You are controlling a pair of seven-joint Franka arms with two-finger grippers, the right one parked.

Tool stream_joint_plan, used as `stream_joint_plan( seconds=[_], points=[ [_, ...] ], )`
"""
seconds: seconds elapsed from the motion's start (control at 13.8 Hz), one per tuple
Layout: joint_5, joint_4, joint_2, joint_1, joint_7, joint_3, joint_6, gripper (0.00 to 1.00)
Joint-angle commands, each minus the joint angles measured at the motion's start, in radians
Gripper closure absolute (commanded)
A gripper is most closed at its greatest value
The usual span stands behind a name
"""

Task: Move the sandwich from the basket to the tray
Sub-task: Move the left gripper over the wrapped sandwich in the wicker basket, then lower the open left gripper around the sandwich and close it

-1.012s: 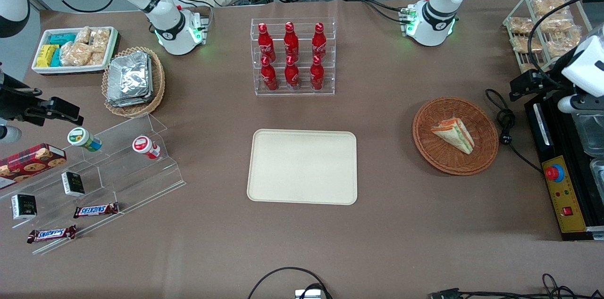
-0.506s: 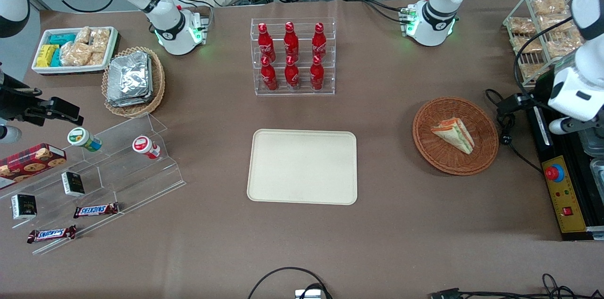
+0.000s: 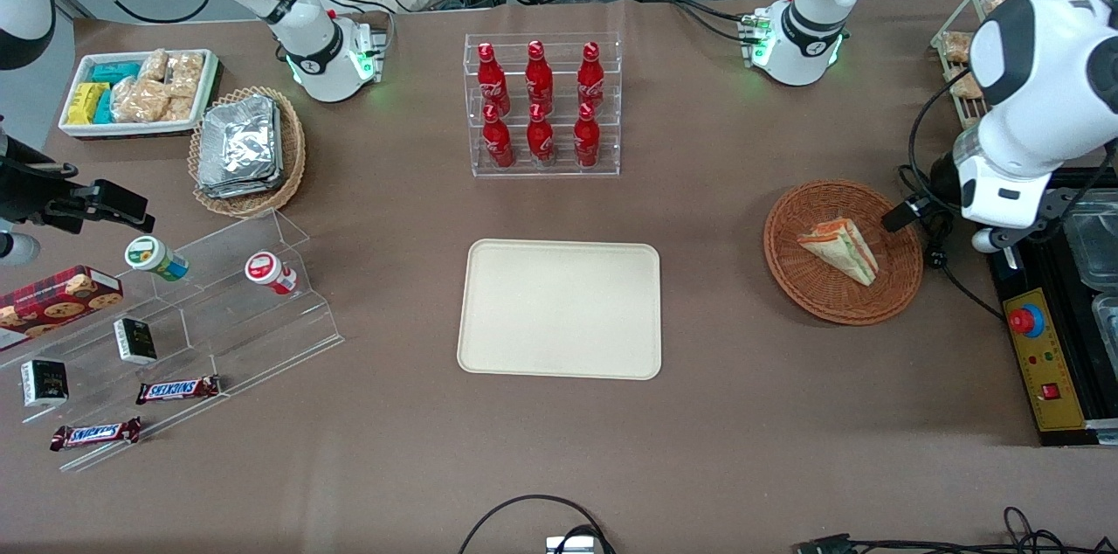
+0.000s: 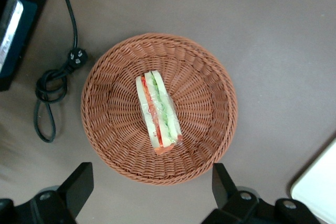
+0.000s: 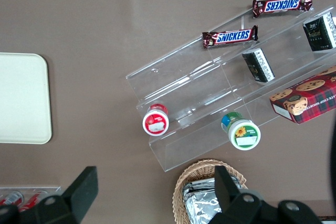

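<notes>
A high front camera looks steeply down over the whole bench (image 3: 742, 414), facing the two arm bases. The left wrist camera points straight down from close above the basket (image 4: 159, 109) and its sandwich (image 4: 158, 113), with the gripper (image 4: 152, 190) framing the near edge, jaws spread wide. Both views share that basket (image 3: 843, 251), the sandwich (image 3: 838, 249) and a corner of the tray (image 4: 318, 192). The right wrist camera also looks straight down, over the clear acrylic step rack (image 5: 220, 85) toward the parked arm's end, catching the tray's (image 5: 23, 98) edge, also seen from the front (image 3: 560, 308).
</notes>
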Motion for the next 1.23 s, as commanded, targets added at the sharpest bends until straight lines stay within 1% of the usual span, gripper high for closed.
stream_joint_plan(
  seconds=[0.0,0.51,0.72,0.94,1.16],
  points=[
    [0.02,-0.098,-0.043,-0.006,-0.087,0.002,0.074,0.0],
    [0.02,-0.308,-0.023,-0.007,-0.216,0.002,0.363,0.0],
    [0.02,-0.35,0.006,-0.006,-0.229,0.002,0.453,0.0],
    [0.02,-0.361,0.046,-0.007,-0.253,0.002,0.513,0.0],
    [0.02,-0.397,0.095,-0.012,-0.273,0.002,0.623,0.0]
  ],
)
